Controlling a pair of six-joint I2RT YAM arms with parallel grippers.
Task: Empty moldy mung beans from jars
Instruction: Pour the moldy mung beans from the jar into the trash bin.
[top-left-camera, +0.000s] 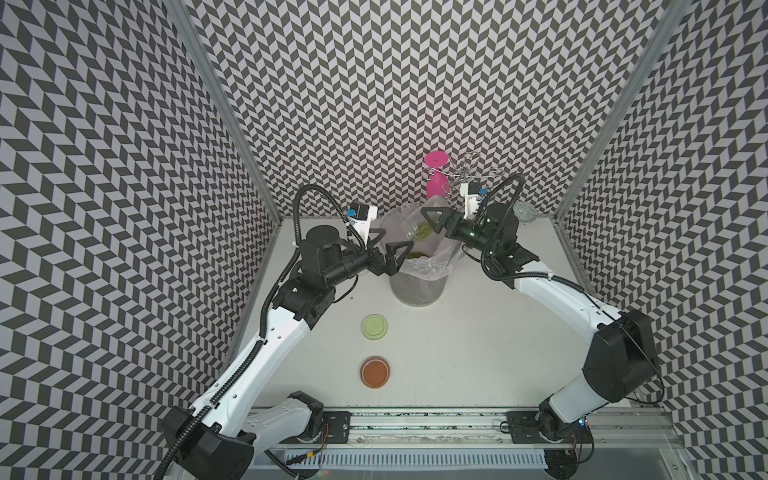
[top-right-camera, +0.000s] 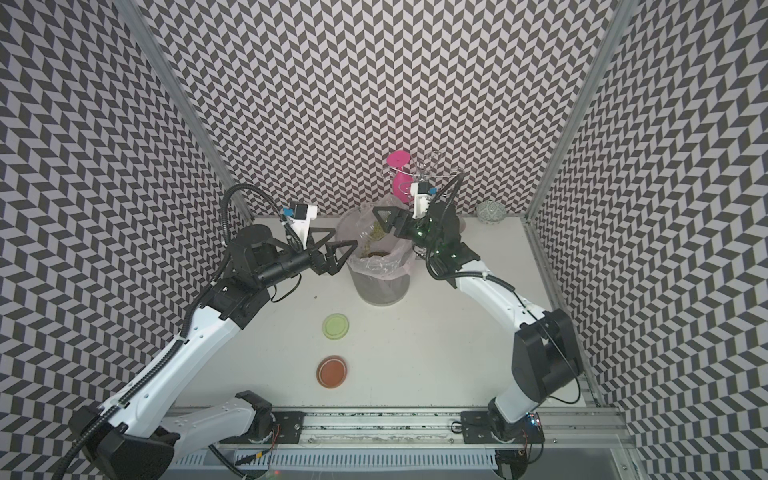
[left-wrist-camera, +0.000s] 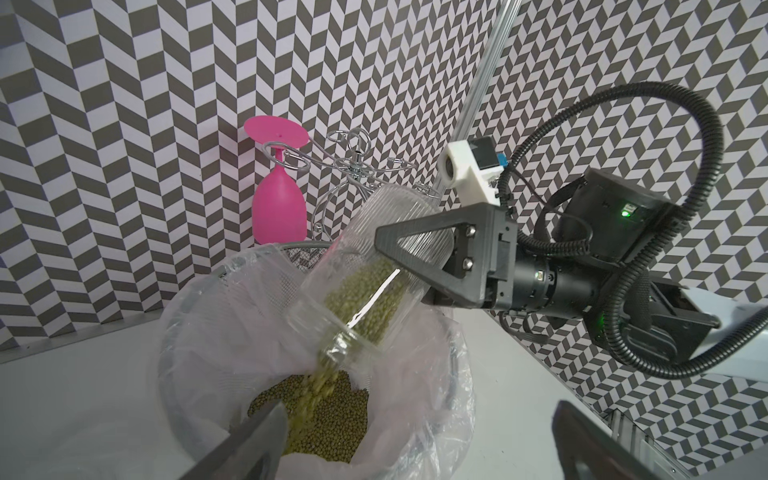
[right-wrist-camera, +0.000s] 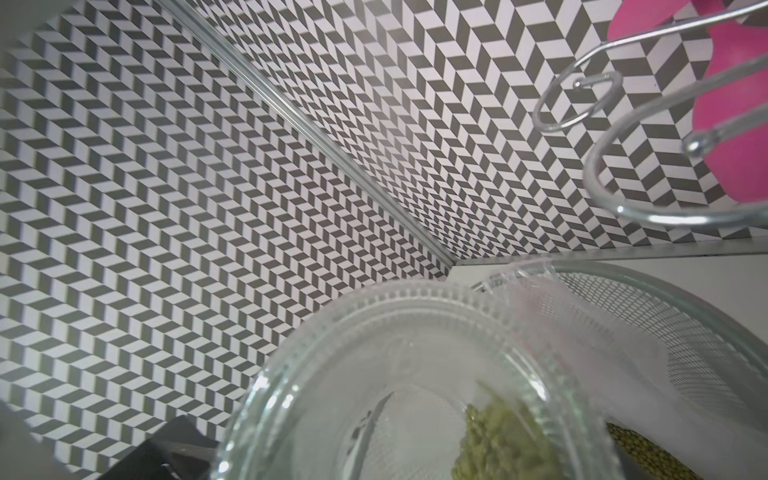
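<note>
Nearest the arms' bases, the orange lid (top-left-camera: 376, 372) lies flat on the table (top-left-camera: 478, 353), with nothing on it. Just beyond it, apart from it, lies the green lid (top-left-camera: 374, 326), also flat. Neither lid is on a jar.

Further back stands the bin (top-left-camera: 415, 293), a grey mesh cylinder with a clear liner (left-wrist-camera: 199, 332) folded over its rim. A pile of beans (left-wrist-camera: 332, 419) covers the bottom of the liner.

The left gripper (top-left-camera: 392, 245) hangs at the bin's left rim with its jaws spread wide and nothing between them. In the left wrist view one of its fingers (left-wrist-camera: 249, 449) reaches over the liner.

Above the far side of the bin, the right gripper (left-wrist-camera: 399, 266) is clamped across the ribbed body of a clear jar (left-wrist-camera: 399, 208). The jar has no lid and is tipped with its mouth down and over the bin. Beans lie along its lower side up to the neck. A blurred stream of them runs from the mouth to the pile below. The upper part of the jar is clear glass with nothing in it. In the right wrist view the beans sit on one side of the jar's base ring.

Behind the bin, by the back wall, a pink glass (top-left-camera: 436, 183) hangs upside down on a wire rack (top-left-camera: 469, 174). A small patterned bowl (top-left-camera: 524, 212) stands in the far right corner. What is in it cannot be seen.
</note>
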